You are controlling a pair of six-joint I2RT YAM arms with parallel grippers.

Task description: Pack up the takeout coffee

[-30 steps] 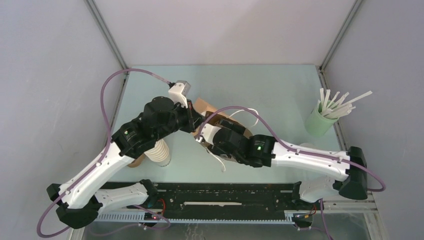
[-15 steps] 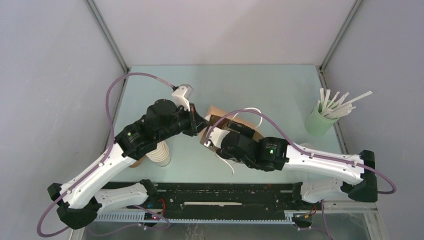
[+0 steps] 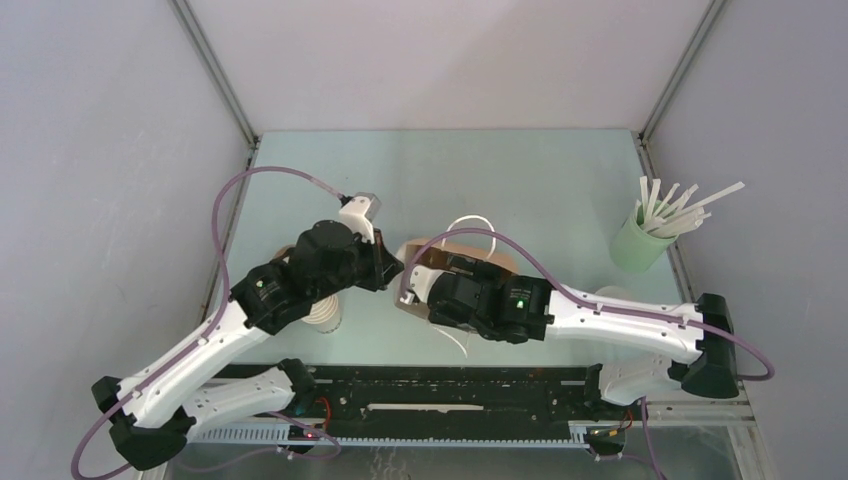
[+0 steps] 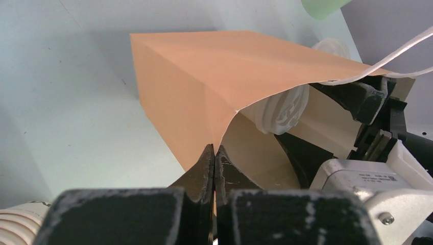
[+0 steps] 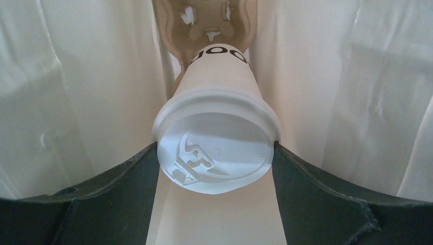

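Observation:
The takeout coffee, a cream paper cup with a white lid, lies inside a brown paper bag. My right gripper reaches into the bag's mouth and is shut on the cup, a finger pressing each side of the lid's rim. The cup's base points at a pulp carrier at the bag's bottom. My left gripper is shut on the bag's rim and holds the mouth apart. From above, the bag sits between both arms, and the cup is hidden.
A stack of nested cream cups stands under the left arm. A green cup of white straws is at the right edge. A loose white lid lies beyond the bag. The bag's white handle loops up on its far side.
Both grippers and the bag have shifted toward the near edge. The right arm still reaches into the bag. The handle now arches on the far side.

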